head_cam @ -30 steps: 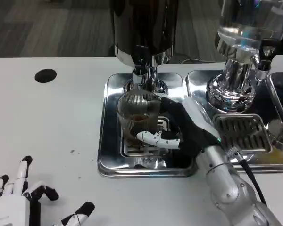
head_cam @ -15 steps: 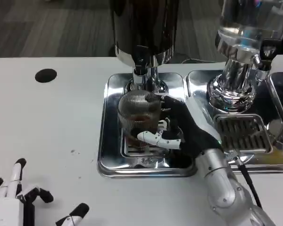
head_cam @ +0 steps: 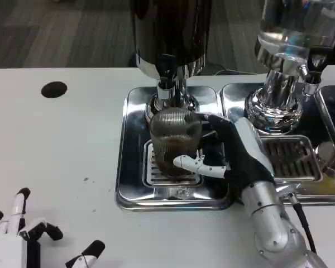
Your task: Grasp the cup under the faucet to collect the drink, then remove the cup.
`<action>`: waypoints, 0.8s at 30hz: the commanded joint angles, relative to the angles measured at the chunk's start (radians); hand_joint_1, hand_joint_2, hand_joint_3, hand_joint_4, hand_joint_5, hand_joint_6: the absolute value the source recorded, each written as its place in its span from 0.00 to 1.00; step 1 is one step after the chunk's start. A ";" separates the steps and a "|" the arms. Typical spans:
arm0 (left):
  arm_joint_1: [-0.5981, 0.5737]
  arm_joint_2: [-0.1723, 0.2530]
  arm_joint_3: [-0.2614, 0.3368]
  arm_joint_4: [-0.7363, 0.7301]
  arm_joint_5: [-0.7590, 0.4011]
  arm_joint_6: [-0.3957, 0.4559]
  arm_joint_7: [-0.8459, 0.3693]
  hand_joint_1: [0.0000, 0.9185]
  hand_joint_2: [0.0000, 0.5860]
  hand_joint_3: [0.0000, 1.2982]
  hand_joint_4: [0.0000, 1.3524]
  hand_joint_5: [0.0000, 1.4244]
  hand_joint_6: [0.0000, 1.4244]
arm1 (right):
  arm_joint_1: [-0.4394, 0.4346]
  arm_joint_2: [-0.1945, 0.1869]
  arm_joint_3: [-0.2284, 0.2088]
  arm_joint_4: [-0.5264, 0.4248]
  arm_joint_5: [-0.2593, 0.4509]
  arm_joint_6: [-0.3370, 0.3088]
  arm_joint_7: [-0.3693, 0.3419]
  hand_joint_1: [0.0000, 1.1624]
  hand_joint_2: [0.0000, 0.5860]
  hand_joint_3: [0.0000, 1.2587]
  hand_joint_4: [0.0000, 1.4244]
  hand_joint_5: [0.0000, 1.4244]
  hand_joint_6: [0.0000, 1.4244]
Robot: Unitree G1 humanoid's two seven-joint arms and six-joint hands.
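One ribbed cup point(head_cam: 175, 139) is counted. Two dispensers are seen: one dark point(head_cam: 170, 33), one clear point(head_cam: 293, 33). Three steel drip trays point(head_cam: 131, 167) point(head_cam: 234, 95) are noted. Two hands are counted: left point(head_cam: 22, 240), right point(head_cam: 234, 156). One black hole point(head_cam: 54, 90) marks the tabletop point(head_cam: 56, 151).

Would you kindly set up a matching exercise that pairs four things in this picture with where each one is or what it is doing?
Things:
1. ribbed translucent cup
2. right hand
3. left hand
4. round black hole in the white table

Places or states:
A. at the bottom left corner, fingers spread, holding nothing
B. far left of the table, apart from the trays
C. on the shiny metal drip tray, below the dark dispenser's faucet
D. wrapped around the cup's side

Pairs: 1-C, 2-D, 3-A, 4-B
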 commanded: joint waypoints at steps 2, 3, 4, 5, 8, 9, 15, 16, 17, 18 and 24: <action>-0.010 -0.003 -0.010 0.000 0.004 -0.005 0.005 0.00 0.16 0.53 0.05 0.15 0.09 | 0.029 -0.020 -0.019 -0.086 0.022 0.002 0.022 0.73 0.33 0.51 0.52 0.43 0.30; -0.010 -0.004 -0.011 0.003 0.003 -0.007 0.008 0.00 0.16 0.53 0.05 0.15 0.09 | 0.031 -0.024 -0.015 -0.093 0.012 0.004 0.018 0.73 0.33 0.52 0.53 0.43 0.31; -0.007 -0.004 -0.010 0.007 0.001 -0.009 0.011 0.00 0.16 0.53 0.05 0.15 0.09 | 0.033 -0.026 -0.011 -0.098 0.005 0.006 0.015 0.73 0.33 0.52 0.53 0.43 0.31; -0.006 -0.003 -0.009 0.009 -0.001 -0.011 0.013 0.00 0.16 0.53 0.05 0.15 0.09 | 0.034 -0.025 -0.008 -0.092 0.001 0.004 0.010 0.74 0.33 0.52 0.53 0.44 0.31; 0.000 0.001 -0.002 0.014 -0.010 -0.017 0.016 0.00 0.16 0.53 0.05 0.15 0.09 | 0.040 -0.020 -0.006 -0.079 0.001 -0.007 -0.001 0.73 0.32 0.52 0.54 0.44 0.31; 0.001 0.002 0.000 0.015 -0.011 -0.018 0.016 0.00 0.16 0.53 0.05 0.15 0.09 | 0.043 -0.021 -0.005 -0.081 -0.002 -0.012 -0.007 0.74 0.32 0.53 0.54 0.44 0.32; -0.006 0.002 0.001 0.010 -0.008 -0.022 0.011 0.00 0.16 0.52 0.05 0.15 0.09 | 0.066 -0.036 -0.018 -0.124 -0.008 -0.029 -0.024 0.74 0.32 0.54 0.55 0.46 0.34; -0.010 0.001 -0.002 0.009 -0.005 -0.021 0.008 0.00 0.16 0.52 0.05 0.15 0.09 | 0.070 -0.038 -0.021 -0.133 -0.007 -0.030 -0.024 0.74 0.32 0.54 0.55 0.46 0.34; -0.014 0.000 -0.004 0.009 -0.004 -0.020 0.005 0.00 0.16 0.52 0.05 0.15 0.09 | 0.076 -0.041 -0.024 -0.141 -0.006 -0.032 -0.025 0.74 0.32 0.54 0.55 0.46 0.34; -0.016 -0.001 -0.006 0.009 -0.003 -0.020 0.004 0.00 0.16 0.52 0.05 0.15 0.09 | 0.081 -0.044 -0.027 -0.151 -0.007 -0.034 -0.028 0.74 0.32 0.54 0.56 0.46 0.34; -0.025 -0.003 -0.015 0.012 0.002 -0.017 0.002 0.00 0.17 0.52 0.05 0.15 0.09 | 0.104 -0.055 -0.037 -0.186 -0.011 -0.046 -0.038 0.74 0.32 0.55 0.56 0.47 0.34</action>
